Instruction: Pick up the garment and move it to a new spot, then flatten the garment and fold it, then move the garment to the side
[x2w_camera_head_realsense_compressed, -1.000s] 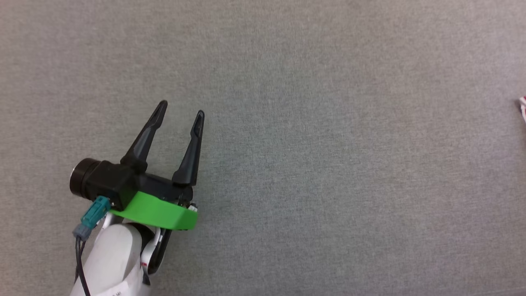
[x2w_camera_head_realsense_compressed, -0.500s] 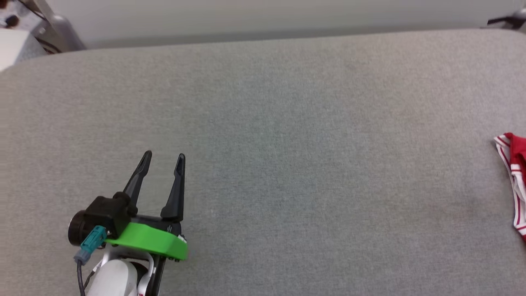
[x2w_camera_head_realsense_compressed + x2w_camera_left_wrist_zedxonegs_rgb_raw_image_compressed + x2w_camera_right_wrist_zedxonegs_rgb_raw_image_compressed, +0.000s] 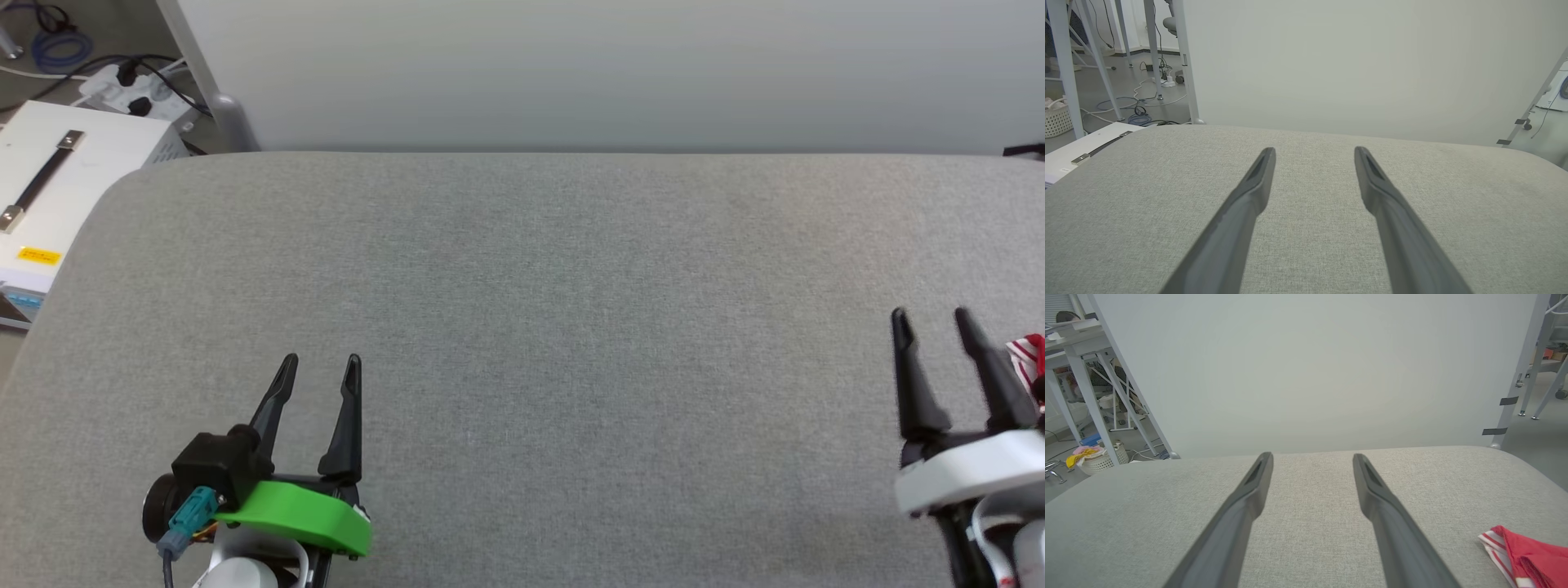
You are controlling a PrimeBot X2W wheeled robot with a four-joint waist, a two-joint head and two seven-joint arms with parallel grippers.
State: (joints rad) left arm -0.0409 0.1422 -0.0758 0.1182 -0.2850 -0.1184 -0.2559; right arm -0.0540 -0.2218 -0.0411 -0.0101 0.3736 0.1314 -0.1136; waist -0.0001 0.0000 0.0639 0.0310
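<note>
Released and empty, the right hand hovers well above the grey counter, its fingers spread with nothing between them. The left hand is likewise spread and empty, well apart from it on the other side. The garment lies bunched on the counter near the right hand's outer finger, off to that hand's right and a little short of its fingertips; from the head, a scrap of red cloth with striped trim pokes out beside that finger. Most of the risk seems to lie in that offset. If the hand goes straight ahead, it closes on bare counter. If it swings over and nips only the thin trim, it may lift a single layer, so the rest trails, twists or slips free on the way to the new spot. Because the head sees so little of the cloth, the aim is poorly checked, and I cannot tell how much counter lies beyond the garment, so a sideways nudge might push it off. Coming down too steeply could also jam the fingertips into the counter's cloth cover.
</note>
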